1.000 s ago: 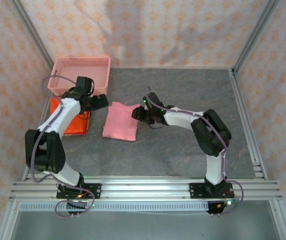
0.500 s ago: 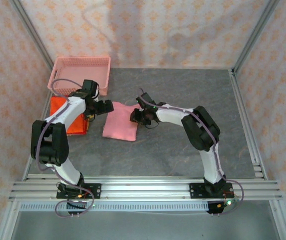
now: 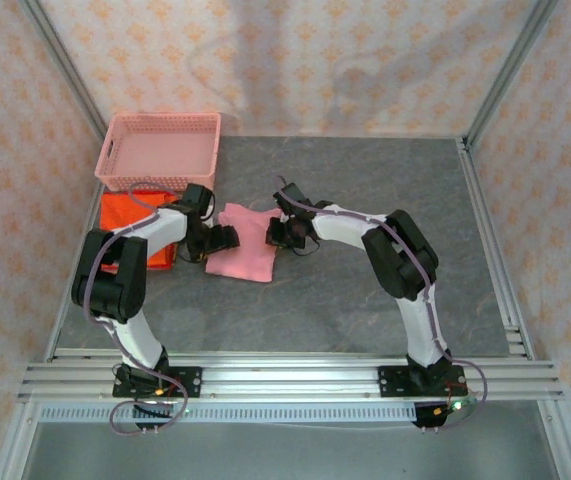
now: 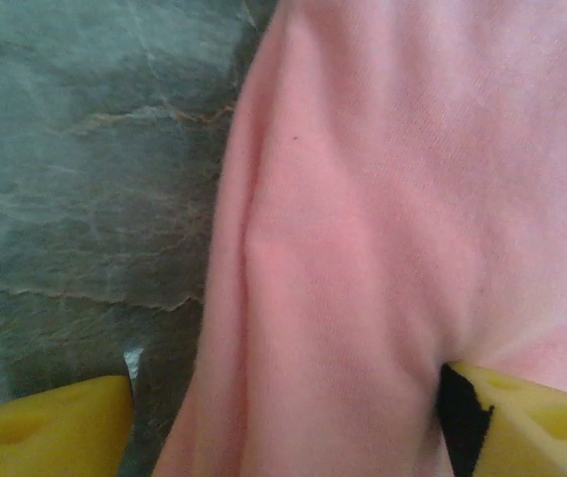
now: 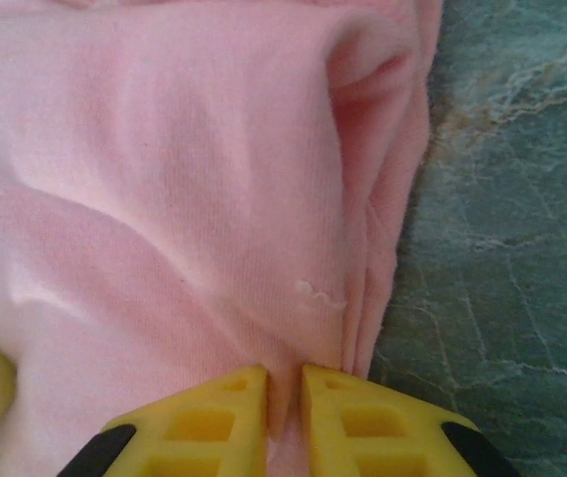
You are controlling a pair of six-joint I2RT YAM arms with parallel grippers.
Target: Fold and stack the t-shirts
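A folded light pink t-shirt (image 3: 246,256) lies on the grey table, left of centre. My left gripper (image 3: 222,239) is at its left edge. In the left wrist view that gripper (image 4: 288,432) stands open: one yellow finger (image 4: 50,432) rests over bare table, the other (image 4: 541,417) over the cloth, and a pink fold (image 4: 362,199) lies between them. My right gripper (image 3: 278,232) is at the shirt's right edge. In the right wrist view it (image 5: 283,407) is shut on a pinch of the pink cloth (image 5: 164,199). A folded orange-red t-shirt (image 3: 123,218) lies to the left, partly under the left arm.
A pink mesh basket (image 3: 115,150) stands at the back left, just behind the orange-red shirt. Open grey tabletop (image 3: 385,200) stretches to the right and front. Aluminium frame rails (image 3: 285,372) run along the near edge, and posts stand at the sides.
My left gripper has swung right from the orange-red shirt to the pink shirt's left edge. My right gripper has closed on the pink shirt's right edge.
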